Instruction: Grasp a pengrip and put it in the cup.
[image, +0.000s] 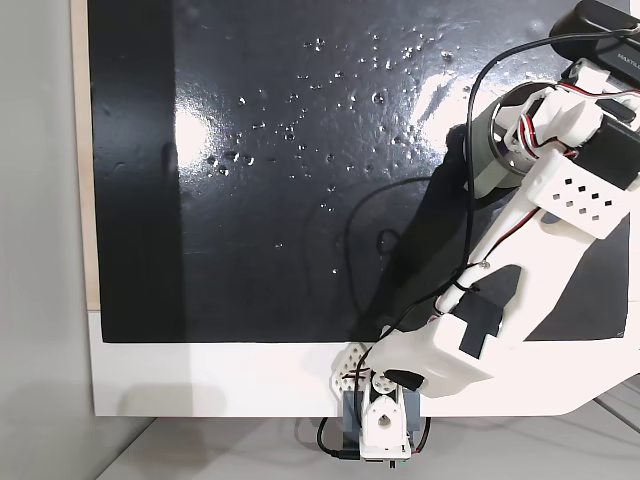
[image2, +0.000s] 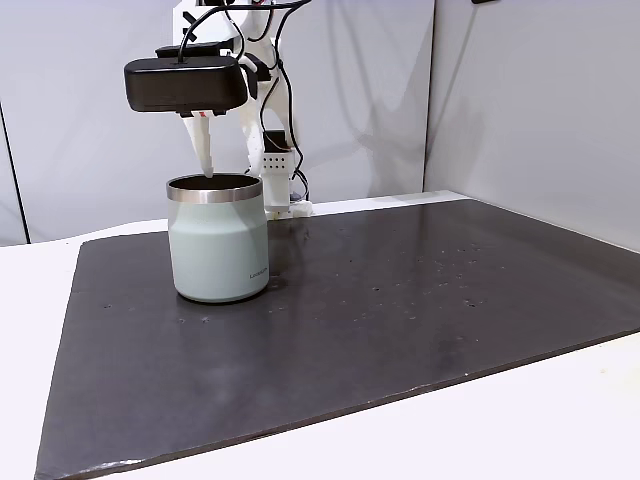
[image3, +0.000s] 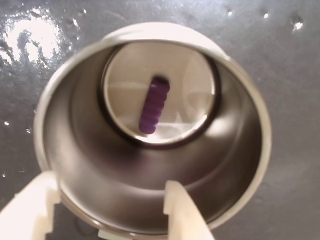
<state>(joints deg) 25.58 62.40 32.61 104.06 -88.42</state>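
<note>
- In the wrist view the pengrip (image3: 154, 106) lies flat on the shiny floor of the cup (image3: 239, 165), a dark purple ribbed tube near the middle of the round bottom.
- Its long axis runs nearly up and down in that view, tipped a little so the upper end leans right.
- The gripper (image3: 112, 212) hangs straight above the cup's mouth with its two white fingers (image3: 181, 209) spread well apart and nothing between them; the pengrip sits below and beyond the tips, toward the top of the wrist view.
- One finger lines up with the rim at the lower left of that view, while the other hangs over the cup's inside.
- In a fixed view from the side, the gripper (image2: 205, 160) points down with its tip just at the steel rim of the cup (image2: 218, 250), which stands upright on the dark mat (image2: 400, 320).
- Judged from this, the drop is done; what matters next is a straight lift, since the fingers are close to the rim and a sideways pull could knock the cup.
- In a fixed view from above, the arm (image: 520, 260) covers the cup.
- Small grey lettering sits low on the cup's pale wall, too small to read. White lettering on the black camera body atop the arm is also unclear.
</note>
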